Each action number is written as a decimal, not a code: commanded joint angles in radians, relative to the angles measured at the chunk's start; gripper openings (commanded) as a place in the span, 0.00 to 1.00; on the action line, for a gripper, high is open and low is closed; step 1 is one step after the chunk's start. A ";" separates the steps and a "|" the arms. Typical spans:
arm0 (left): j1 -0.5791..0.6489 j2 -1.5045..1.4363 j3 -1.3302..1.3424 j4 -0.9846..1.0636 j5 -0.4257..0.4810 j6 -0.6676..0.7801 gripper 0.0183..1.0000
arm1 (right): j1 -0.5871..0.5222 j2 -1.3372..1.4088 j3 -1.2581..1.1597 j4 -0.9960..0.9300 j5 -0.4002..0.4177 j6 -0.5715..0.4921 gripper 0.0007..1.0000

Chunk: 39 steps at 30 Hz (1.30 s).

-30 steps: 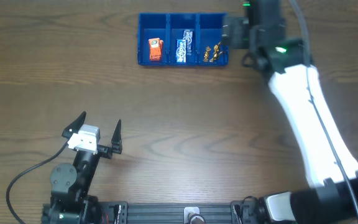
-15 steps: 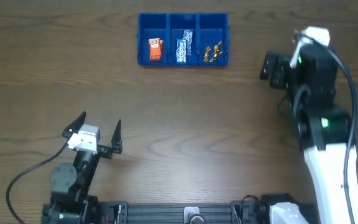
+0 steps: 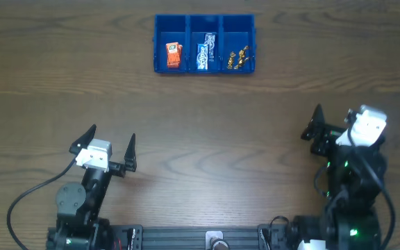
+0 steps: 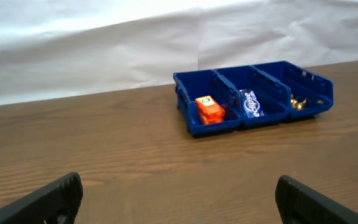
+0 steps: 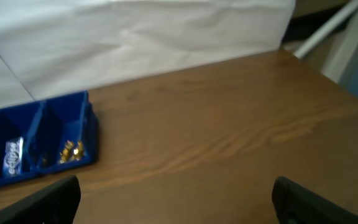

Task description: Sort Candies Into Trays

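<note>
A blue three-compartment tray (image 3: 157, 42) sits at the far middle of the wooden table. Its left bin holds two orange candies (image 3: 173, 55), its middle bin two blue-wrapped candies (image 3: 203, 55), and its right bin small gold candies (image 3: 237, 59). My left gripper (image 3: 111, 143) is near the front left, open and empty, facing the tray (image 4: 213, 127) with the orange candies (image 4: 209, 109) in sight. My right gripper (image 3: 335, 125) is at the right front, open and empty. Its wrist view catches the tray's (image 5: 42, 171) right end with the gold candies (image 5: 72, 151).
Bare wood lies between both grippers and the tray. A white sheet (image 4: 104, 56) hangs behind the table's far edge. In the right wrist view the table's right edge (image 5: 334, 81) borders a white pole (image 5: 328, 28).
My right arm has pulled back from beside the tray's right end to the right front of the table. The left arm and the candies have stayed put.
</note>
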 commanded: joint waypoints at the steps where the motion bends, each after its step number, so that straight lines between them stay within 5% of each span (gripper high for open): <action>1: 0.006 -0.005 -0.016 -0.045 0.010 0.006 1.00 | -0.005 -0.122 -0.120 0.084 -0.081 -0.001 1.00; 16: 0.006 -0.005 -0.016 -0.045 0.010 0.006 1.00 | -0.005 -0.372 -0.372 0.277 -0.204 -0.079 1.00; 39: 0.006 -0.005 -0.016 -0.045 0.010 0.006 1.00 | 0.005 -0.441 -0.568 0.360 -0.206 -0.105 1.00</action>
